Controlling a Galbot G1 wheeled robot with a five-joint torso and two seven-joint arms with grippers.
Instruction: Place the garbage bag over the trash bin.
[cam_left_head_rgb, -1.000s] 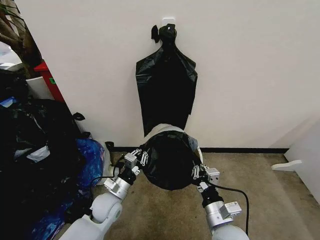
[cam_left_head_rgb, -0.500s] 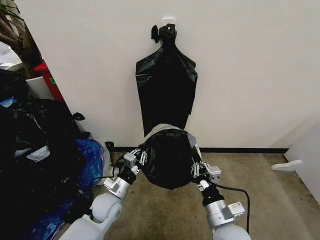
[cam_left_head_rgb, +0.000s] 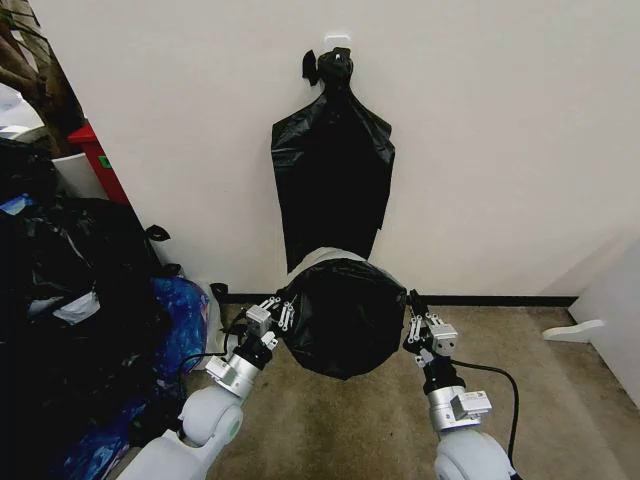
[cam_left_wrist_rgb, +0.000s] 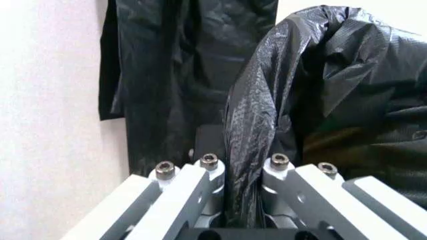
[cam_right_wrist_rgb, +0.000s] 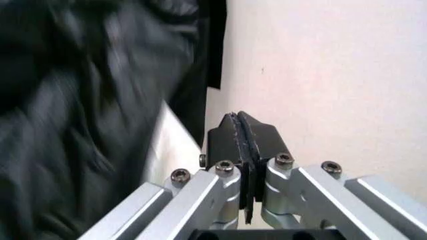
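- Bag (cam_left_head_rgb: 340, 315): draped over the bin (cam_left_head_rgb: 312, 262), by the wall.
- Left claw (cam_left_head_rgb: 282, 315): closed on the bag's edge (cam_left_wrist_rgb: 248, 150).
- Right claw (cam_left_head_rgb: 414, 330): pads pressed together, gripping nothing, just beside the bag.

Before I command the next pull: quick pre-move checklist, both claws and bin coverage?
1. Left claw grip on the garbage bag: ok, film is pinched between its fingers.
2. Right claw grip: not ok, shut on nothing, with the bag beside it.
3. Bag over the trash bin rim all round: not ok, the far rim is bare white.
4. Bag bottom down inside the bin: cannot tell.
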